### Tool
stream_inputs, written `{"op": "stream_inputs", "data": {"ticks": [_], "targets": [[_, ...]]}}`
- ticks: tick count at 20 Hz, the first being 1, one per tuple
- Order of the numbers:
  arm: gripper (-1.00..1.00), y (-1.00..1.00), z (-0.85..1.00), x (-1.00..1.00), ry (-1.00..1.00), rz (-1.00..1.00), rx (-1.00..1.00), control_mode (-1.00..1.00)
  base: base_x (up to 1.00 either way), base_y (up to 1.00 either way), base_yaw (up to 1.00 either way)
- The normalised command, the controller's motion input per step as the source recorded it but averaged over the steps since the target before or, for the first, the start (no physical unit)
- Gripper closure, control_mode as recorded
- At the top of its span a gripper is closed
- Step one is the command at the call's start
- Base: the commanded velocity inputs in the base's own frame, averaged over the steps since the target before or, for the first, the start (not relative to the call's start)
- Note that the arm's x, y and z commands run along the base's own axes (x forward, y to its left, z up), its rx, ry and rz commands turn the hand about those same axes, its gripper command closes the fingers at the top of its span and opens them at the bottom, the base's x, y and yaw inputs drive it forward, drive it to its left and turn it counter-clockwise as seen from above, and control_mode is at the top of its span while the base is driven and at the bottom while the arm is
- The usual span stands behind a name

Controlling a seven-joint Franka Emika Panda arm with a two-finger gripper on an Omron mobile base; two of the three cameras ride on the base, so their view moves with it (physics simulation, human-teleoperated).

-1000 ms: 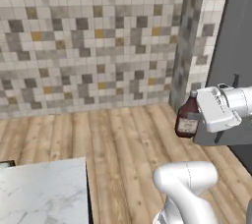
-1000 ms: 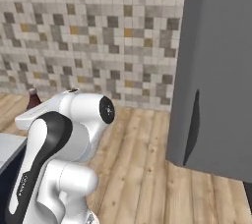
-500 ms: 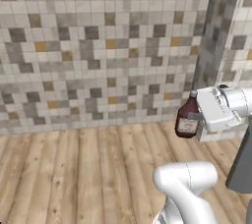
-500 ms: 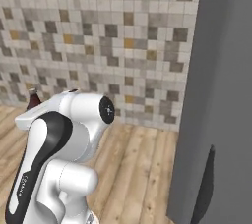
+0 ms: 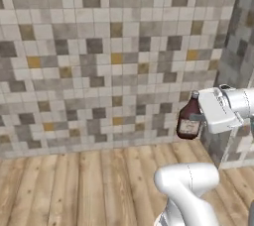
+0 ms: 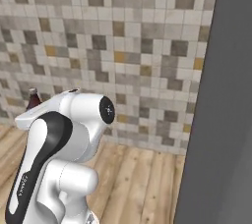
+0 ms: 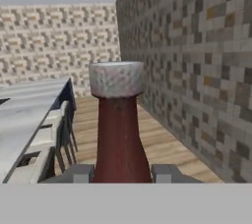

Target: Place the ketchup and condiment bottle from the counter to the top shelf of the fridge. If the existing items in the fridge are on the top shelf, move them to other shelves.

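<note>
With the jaws shut on the bottle [image 5: 189,122] in mid-air, a slack grip or base jolt could drop it onto the floor [image 5: 89,185].

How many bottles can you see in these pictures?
1. A dark red bottle with a grey cap is held upright in the gripper, up in the air in front of the tiled wall. Others may be out of the cameras' sight.

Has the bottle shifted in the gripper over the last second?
No. The bottle sits at the same spot against the gripper; the background shifts because the base is driving.
</note>
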Motion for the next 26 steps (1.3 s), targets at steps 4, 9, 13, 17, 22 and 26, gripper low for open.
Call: {"op": "stream_inputs", "data": {"ticks": [4, 9, 13, 17, 22, 26], "targets": [[1.0, 0.0, 0.0, 0.0, 0.0, 0.0, 0.0, 1.0, 1.0, 0.13, -0.03], [1.0, 0.0, 0.0, 0.0, 0.0, 0.0, 0.0, 1.0, 0.81, 0.2, -0.56], [1.0, 0.0, 0.0, 0.0, 0.0, 0.0, 0.0, 1.0, 0.15, 0.32, -0.9], [1.0, 0.0, 0.0, 0.0, 0.0, 0.0, 0.0, 1.0, 0.11, 0.33, -0.91], [1.0, 0.0, 0.0, 0.0, 0.0, 0.0, 0.0, 1.0, 0.13, 0.34, -0.91], [1.0, 0.0, 0.0, 0.0, 0.0, 0.0, 0.0, 1.0, 0.31, 0.46, -0.86]]}}
